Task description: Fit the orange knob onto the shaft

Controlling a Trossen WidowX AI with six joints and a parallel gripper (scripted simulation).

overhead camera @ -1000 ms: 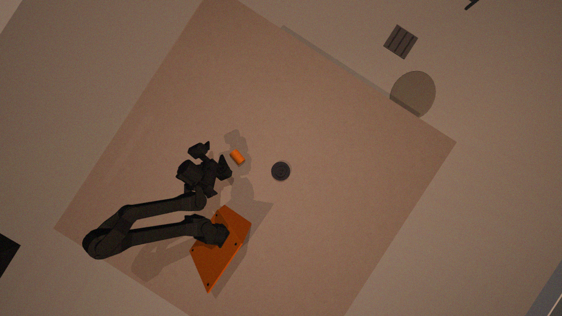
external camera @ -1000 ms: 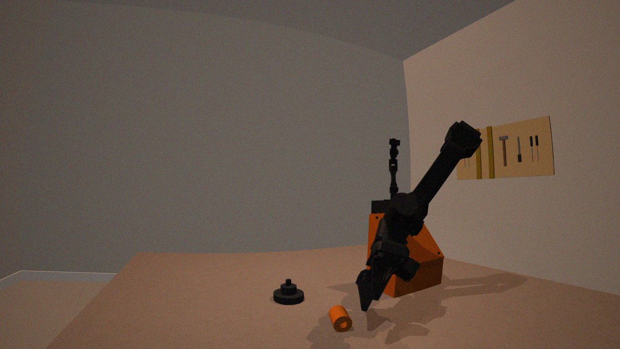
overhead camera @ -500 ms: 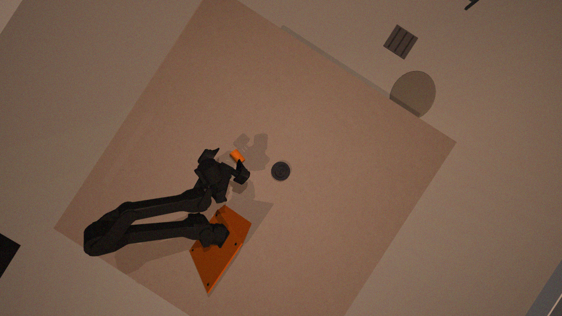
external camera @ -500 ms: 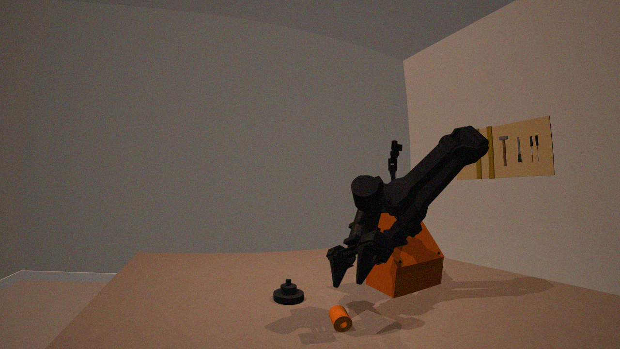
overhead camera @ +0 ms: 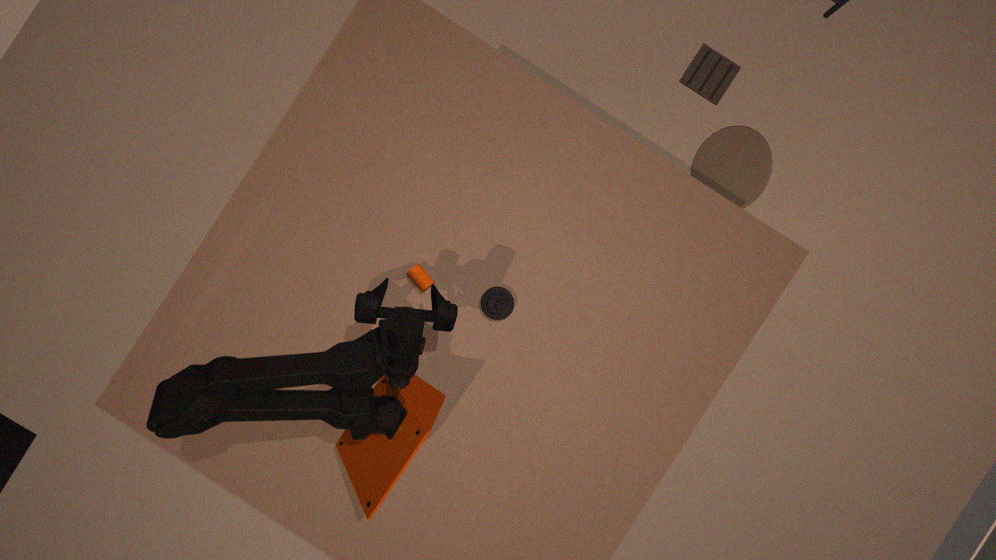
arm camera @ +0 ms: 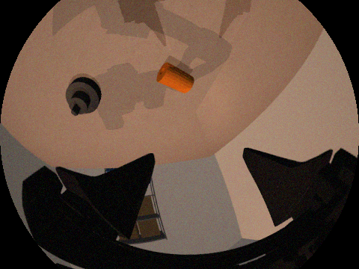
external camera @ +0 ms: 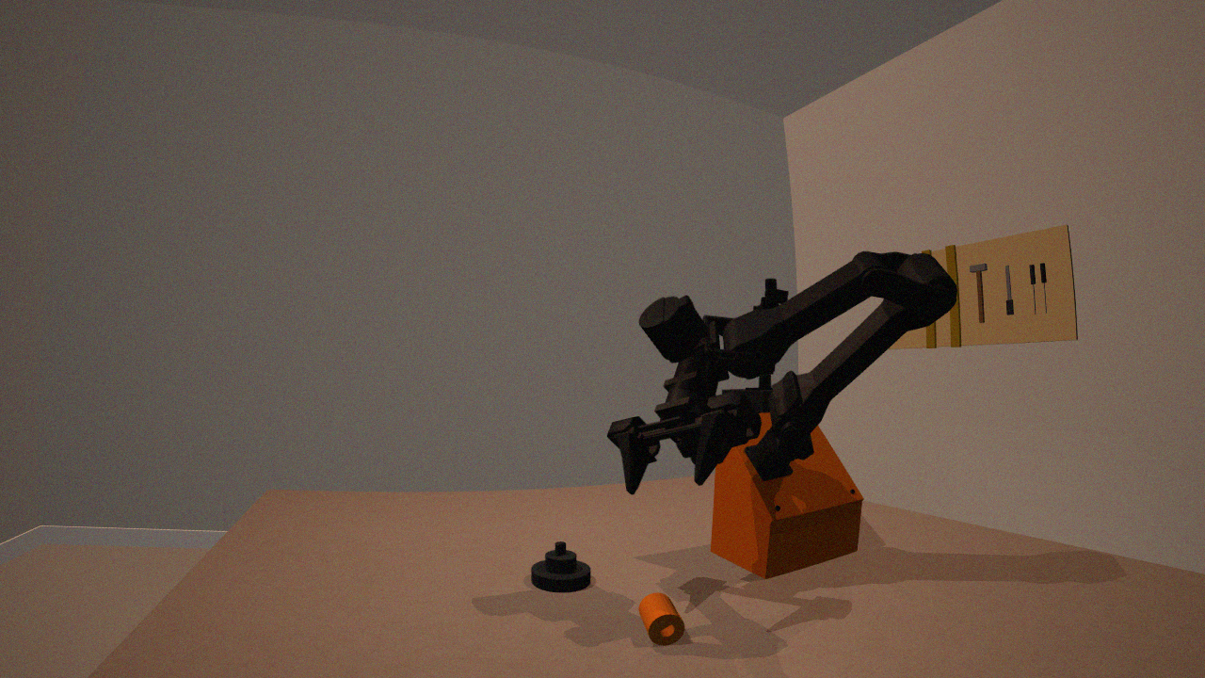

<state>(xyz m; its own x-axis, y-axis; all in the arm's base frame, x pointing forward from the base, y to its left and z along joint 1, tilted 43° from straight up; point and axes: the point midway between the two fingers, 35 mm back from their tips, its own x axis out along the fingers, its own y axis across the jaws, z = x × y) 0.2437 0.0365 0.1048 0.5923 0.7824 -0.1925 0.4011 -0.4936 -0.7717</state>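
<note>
The orange knob [overhead camera: 419, 277] [external camera: 656, 610] [arm camera: 176, 79] is a cylinder lying on its side on the table. Its end with the D-shaped hole faces the exterior view. The dark round pedestal [overhead camera: 488, 313] [external camera: 560, 578] [arm camera: 96, 93] stands upright on the table, to the right of the knob in the top view. Its short shaft [external camera: 560, 548] [arm camera: 75, 109] points up; its flat side cannot be made out. My gripper [overhead camera: 410, 281] [external camera: 666, 489] [arm camera: 200, 155] is wide open and empty. It hangs above the table, on the arm-base side of the knob, clear of the knob and the pedestal.
The orange arm base [overhead camera: 390, 465] [external camera: 812, 540] stands on the table behind the gripper. The brown table top [overhead camera: 591, 390] [external camera: 353, 565] [arm camera: 138, 146] carries the arm's shadows around the knob. A tool board [external camera: 1061, 286] hangs on the wall. A shelf [arm camera: 149, 216] shows between the fingers in the wrist view.
</note>
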